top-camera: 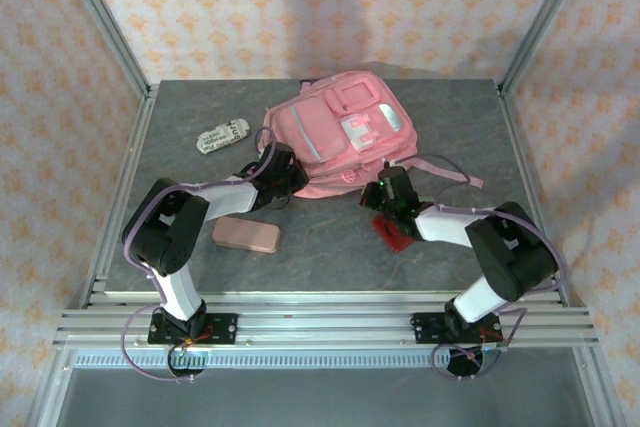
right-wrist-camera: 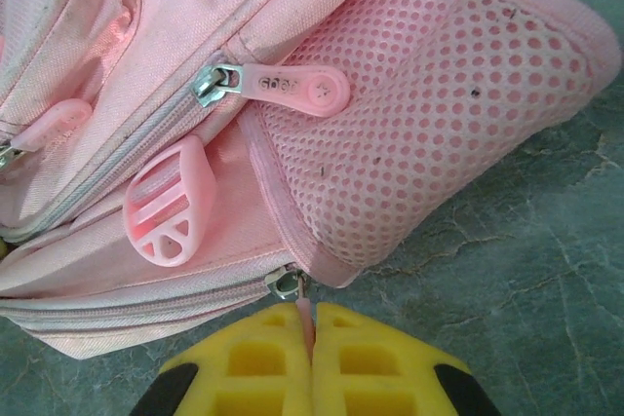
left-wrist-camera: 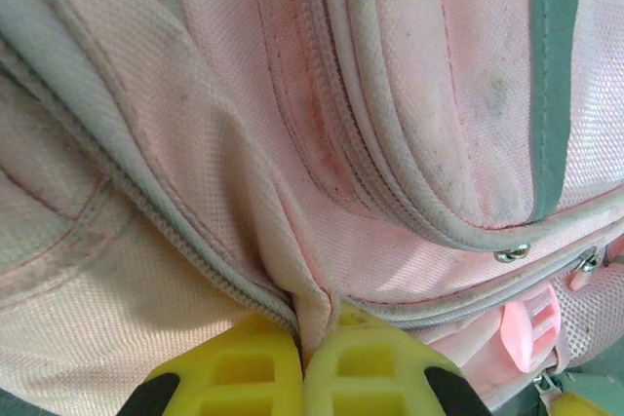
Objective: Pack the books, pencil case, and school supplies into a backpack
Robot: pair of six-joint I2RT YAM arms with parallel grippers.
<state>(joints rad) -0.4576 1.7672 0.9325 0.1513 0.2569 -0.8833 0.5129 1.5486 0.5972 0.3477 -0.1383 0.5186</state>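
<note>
Backpack (top-camera: pixel 340 132) lies front-up at 12 o'clock on the table (top-camera: pixel 330 242). My left gripper (left-wrist-camera: pixel 304 343) is clamped on a fabric fold beside a zipper. My right gripper (right-wrist-camera: pixel 312 338) pinches the thin pink pull tab (right-wrist-camera: pixel 308 311) at 6 o'clock of the mesh pocket (right-wrist-camera: pixel 409 114). Plan: left anchors the cloth taut, right pulls straight along the zipper line, slow, or the tab slips
</note>
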